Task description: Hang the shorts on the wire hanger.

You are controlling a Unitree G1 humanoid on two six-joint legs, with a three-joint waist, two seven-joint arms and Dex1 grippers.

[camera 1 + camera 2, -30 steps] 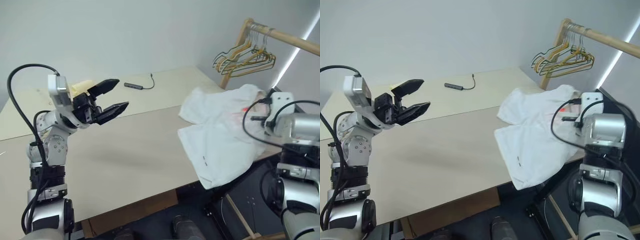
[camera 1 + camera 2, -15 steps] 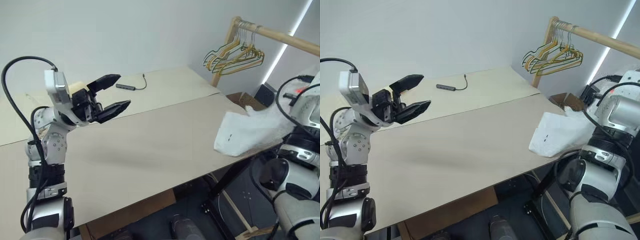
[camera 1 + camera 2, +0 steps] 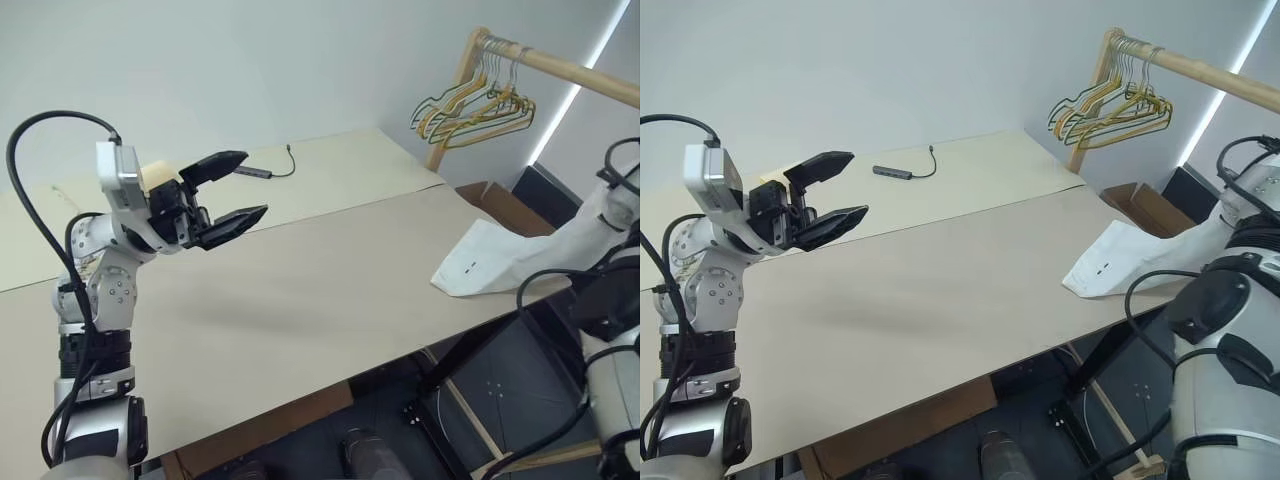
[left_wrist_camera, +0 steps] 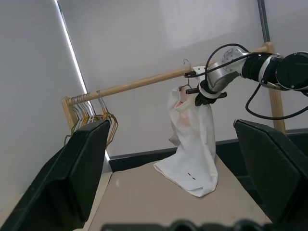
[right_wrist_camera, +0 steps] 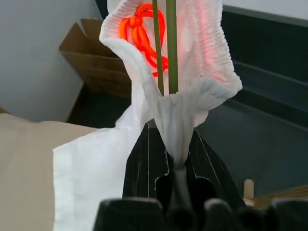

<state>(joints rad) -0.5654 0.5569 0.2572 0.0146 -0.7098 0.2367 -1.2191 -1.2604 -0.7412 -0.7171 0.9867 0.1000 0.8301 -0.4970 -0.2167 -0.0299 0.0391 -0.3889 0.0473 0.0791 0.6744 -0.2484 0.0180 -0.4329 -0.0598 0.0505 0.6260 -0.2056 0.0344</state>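
The white shorts (image 3: 492, 264) hang from my right gripper (image 5: 169, 139), which is shut on a bunch of their gathered waistband. Their lower end still trails on the table's right corner. Two thin olive-green wires of the wire hanger (image 5: 171, 48) rise out of the pinched fabric, past an orange-red drawstring inside the waistband. In the left wrist view the shorts (image 4: 192, 144) dangle below the right gripper (image 4: 206, 96), and the hanger's hook (image 4: 186, 62) stands up by the wooden rod. My left gripper (image 3: 252, 185) hovers open and empty over the table's left part.
A bunch of yellowish and green hangers (image 3: 478, 105) hangs on the wooden rod (image 3: 565, 72) at the back right. An open cardboard box (image 3: 505, 205) sits on the floor beyond the table (image 3: 300, 290). A small dark adapter with a cable (image 3: 262, 172) lies at the table's far side.
The shorts lay spread on the table's right part. My right gripper has pulled them up and off to the right, leaving only their end on the corner. The left gripper stayed put.
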